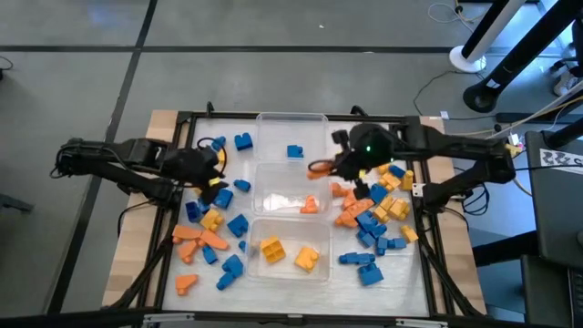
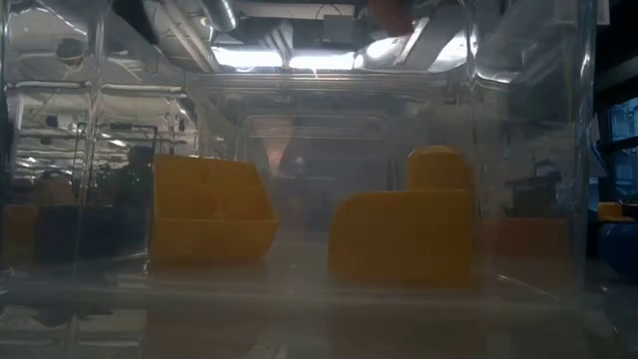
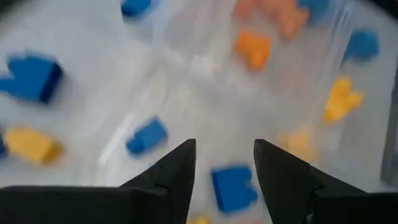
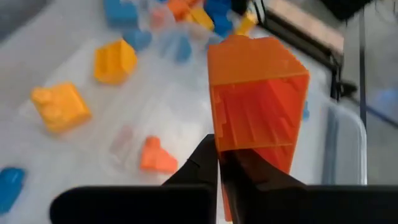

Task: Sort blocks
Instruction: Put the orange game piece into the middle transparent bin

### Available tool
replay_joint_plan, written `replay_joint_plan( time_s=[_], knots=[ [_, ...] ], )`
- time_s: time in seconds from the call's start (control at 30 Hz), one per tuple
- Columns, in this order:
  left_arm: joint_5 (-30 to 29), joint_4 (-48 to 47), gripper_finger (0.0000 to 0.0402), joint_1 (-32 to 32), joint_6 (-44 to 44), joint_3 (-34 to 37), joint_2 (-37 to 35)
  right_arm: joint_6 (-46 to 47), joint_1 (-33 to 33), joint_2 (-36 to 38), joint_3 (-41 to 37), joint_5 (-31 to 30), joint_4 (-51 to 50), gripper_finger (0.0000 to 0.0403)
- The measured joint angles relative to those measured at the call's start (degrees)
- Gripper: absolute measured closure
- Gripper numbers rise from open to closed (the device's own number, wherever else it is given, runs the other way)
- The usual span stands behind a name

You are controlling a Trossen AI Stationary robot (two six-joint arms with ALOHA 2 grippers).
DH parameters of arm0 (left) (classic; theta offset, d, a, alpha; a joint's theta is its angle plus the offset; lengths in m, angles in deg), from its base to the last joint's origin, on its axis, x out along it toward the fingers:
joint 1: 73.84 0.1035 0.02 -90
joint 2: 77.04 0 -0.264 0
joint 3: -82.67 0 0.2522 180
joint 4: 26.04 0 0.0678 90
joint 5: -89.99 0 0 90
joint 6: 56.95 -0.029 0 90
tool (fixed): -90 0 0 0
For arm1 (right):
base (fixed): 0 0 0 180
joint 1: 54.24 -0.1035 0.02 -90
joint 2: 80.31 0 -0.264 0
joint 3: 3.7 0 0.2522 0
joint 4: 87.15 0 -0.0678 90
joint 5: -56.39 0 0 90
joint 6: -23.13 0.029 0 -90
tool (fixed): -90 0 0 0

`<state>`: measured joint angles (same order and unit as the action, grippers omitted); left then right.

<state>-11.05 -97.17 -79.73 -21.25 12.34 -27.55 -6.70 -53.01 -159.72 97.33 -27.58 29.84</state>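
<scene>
Taking the middle tub (image 1: 290, 199), the one of three clear tubs that already holds a lone orange piece (image 1: 311, 205), as the landmark: far to its left the left gripper (image 1: 215, 179) hovers over the left-hand scatter of blocks (image 1: 211, 239), its fingers (image 3: 179, 169) spread with nothing between them, a blue block (image 3: 234, 186) lying on the table just ahead of the gap. It looks to be waiting or lining up on a pick; it would do well to stay on its own side of the tub while the other arm works. The tub beyond the landmark holds one blue block (image 1: 294, 151), and the near tub (image 1: 290, 249) two yellow ones (image 1: 271, 248), so orange seems meant for the middle. Just off the landmark's right far corner, the right gripper (image 1: 339, 168) is pinching an orange block (image 4: 256, 93), jaws pressed thin on one wall of its hollow underside, with the block raised clear of the table. To finish the step well, I judge it should travel left until the block hangs squarely over the tub's floor, lower inside the rim, then release, since a thin-wall pinch could let the piece swing or bounce out. Right of the landmark lies the remaining mixed heap (image 1: 375, 219).
</scene>
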Motion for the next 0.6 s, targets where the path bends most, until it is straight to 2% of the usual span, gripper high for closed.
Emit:
replay_joint_plan(
  time_s=[0.07,0.23,0.3,0.43,0.6],
  knots=[
    [3.99,-3.27,0.0249,0.0,3.99,0.0,0.02,0.0,-1.75,-0.43,-0.06,-0.36,2.22,0.0384],
    [13.29,-8.81,0.0249,-0.07,23.72,0.0,0.24,0.0,-4.53,-3.06,-0.14,-0.46,4.78,0.0386],
    [16.68,-10.26,0.0249,-0.06,28.39,0.0,0.24,0.0,-5.33,-4.69,-0.16,-0.48,6.08,0.0386],
    [21.89,-14.28,0.0249,-0.12,29.37,0.0,0.34,-0.27,-5.86,-8.45,-0.16,-0.94,6.27,0.0384],
    [22.86,-18.72,0.0249,-1.45,28.96,0.0,0.37,-0.38,-5.73,-12.75,-0.16,-1.58,6.2,0.0384]
  ],
)
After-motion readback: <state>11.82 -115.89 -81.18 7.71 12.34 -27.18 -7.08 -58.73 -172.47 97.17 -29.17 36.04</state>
